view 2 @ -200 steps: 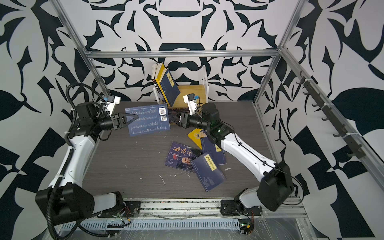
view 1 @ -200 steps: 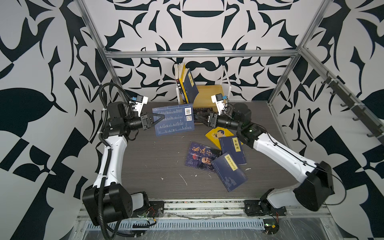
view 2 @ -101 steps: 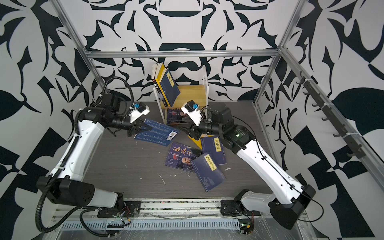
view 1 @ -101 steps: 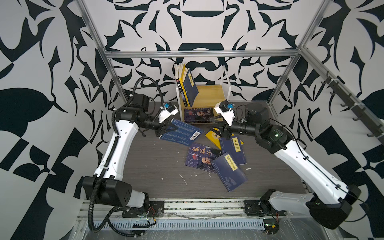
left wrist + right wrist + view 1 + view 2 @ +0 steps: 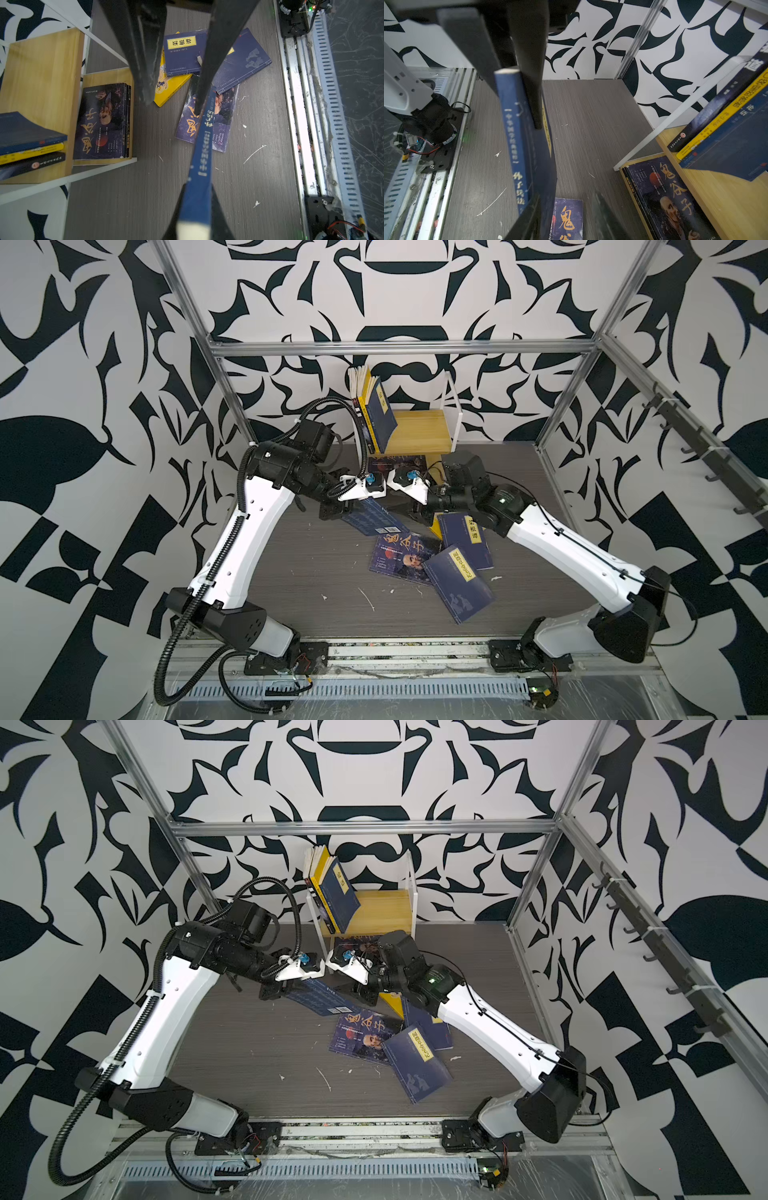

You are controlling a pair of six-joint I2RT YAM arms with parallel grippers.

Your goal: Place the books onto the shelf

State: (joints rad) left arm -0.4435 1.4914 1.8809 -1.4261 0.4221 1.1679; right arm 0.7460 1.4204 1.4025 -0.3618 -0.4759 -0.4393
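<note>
Left gripper (image 5: 196, 209), pinching a book (image 5: 203, 145), has lowered it edge-up; right gripper (image 5: 172, 105), spread, now nears its far end. Handing it to the right gripper looks next.

Shelf (image 5: 419, 431): upper centre in both top views, at the back edge of the table (image 5: 316, 564).
Upper-tier books (image 5: 376, 410): on the top board, at its left end, tilted.
Lower-tier books (image 5: 395, 462): stacked flat in the bottom tier.
Held book (image 5: 370, 518): centre of frame, just before the shelf, on edge. Left end clamped in left gripper (image 5: 197, 197), right end just outside the parted fingers of right gripper (image 5: 566, 216).
Portrait book (image 5: 401, 556): flat on the table, before the held book.
Front strip book (image 5: 459, 585): lower right of the portrait book, overlapping its corner.
Rear strip book (image 5: 465, 541): right of the portrait book, lying on the cartoon book (image 5: 435, 526).
</note>
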